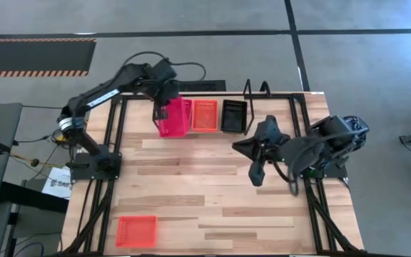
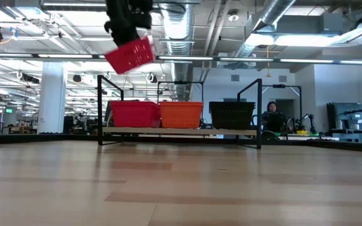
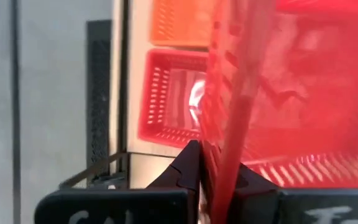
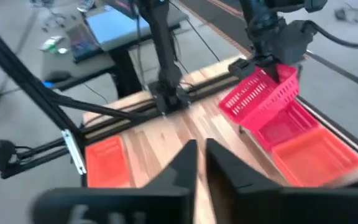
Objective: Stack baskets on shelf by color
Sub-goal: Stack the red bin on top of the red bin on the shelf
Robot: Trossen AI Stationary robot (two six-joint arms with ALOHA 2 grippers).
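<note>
**A:** High view first. Your left claw (image 1: 164, 108), upper left of centre, is clamped on a red basket (image 1: 175, 118), tilted over the red stack at the left end of the shelf (image 1: 291, 100). Level it before you lower, I'd say, so it nests.

**B:** And the neighbours?

**A:** Orange stack (image 1: 205, 115) touches the red one; black stack (image 1: 233, 116) is next to it. One orange basket (image 1: 135, 230) waits at lower left on the tabletop (image 1: 212, 207). Right claw (image 1: 256, 178) idles centre right.

**B:** Low view?

**A:** The basket hangs tilted at upper left, well above the red stack (image 2: 134, 114); the shelf's upright rods flank it, so come straight down.

**B:** Wrist views?

**A:** Left wrist: fingers pinch the basket's wall. Right wrist: the right claw's fingers stand nearly together, holding nothing.
</note>
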